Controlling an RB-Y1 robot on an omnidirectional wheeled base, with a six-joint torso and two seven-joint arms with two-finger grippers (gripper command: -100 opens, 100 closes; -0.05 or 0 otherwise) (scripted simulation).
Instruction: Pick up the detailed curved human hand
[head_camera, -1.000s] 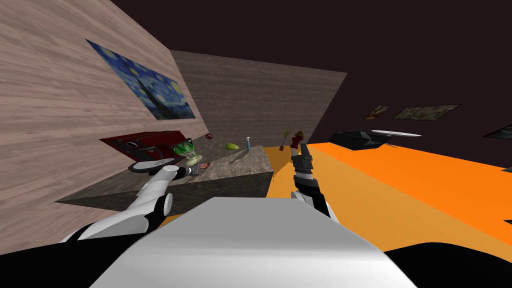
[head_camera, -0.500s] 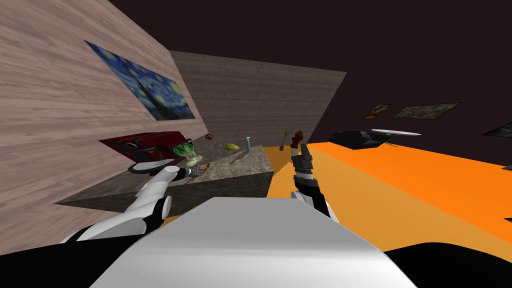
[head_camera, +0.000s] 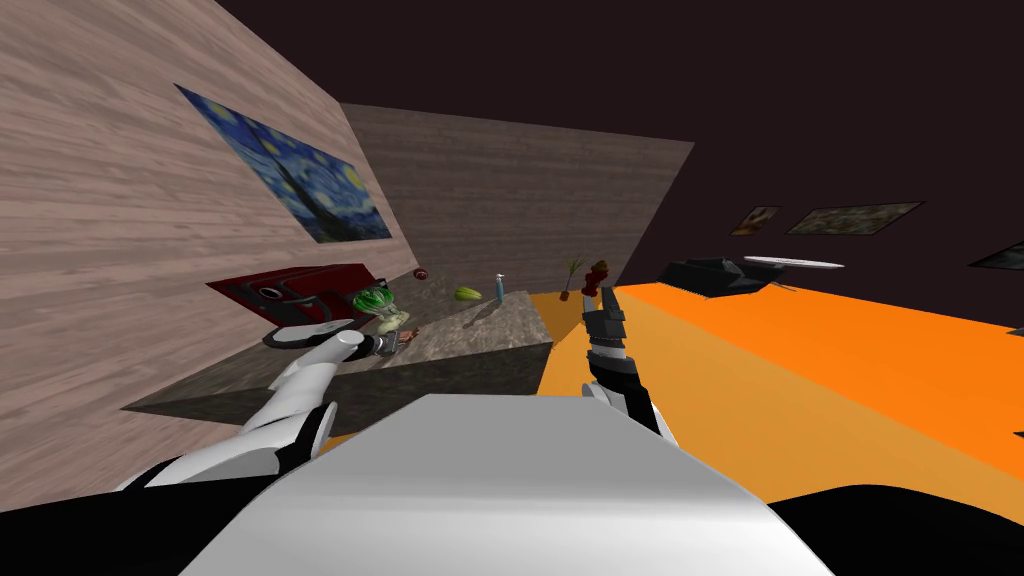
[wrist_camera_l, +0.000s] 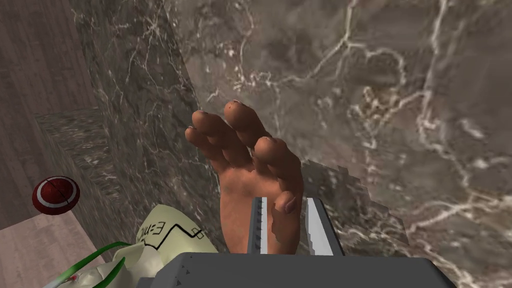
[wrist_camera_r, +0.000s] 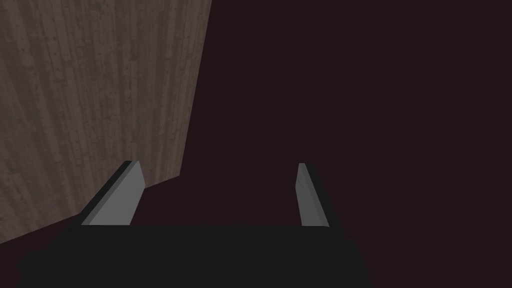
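My left gripper (wrist_camera_l: 285, 201) pinches the brown human hand (wrist_camera_l: 250, 165) near its thumb, both blades pressed against it. The hand lies on the marble counter (wrist_camera_l: 400, 100), left of centre in the head view. My right gripper (wrist_camera_r: 215, 165) stands at centre frame there, fingers spread, holding nothing.
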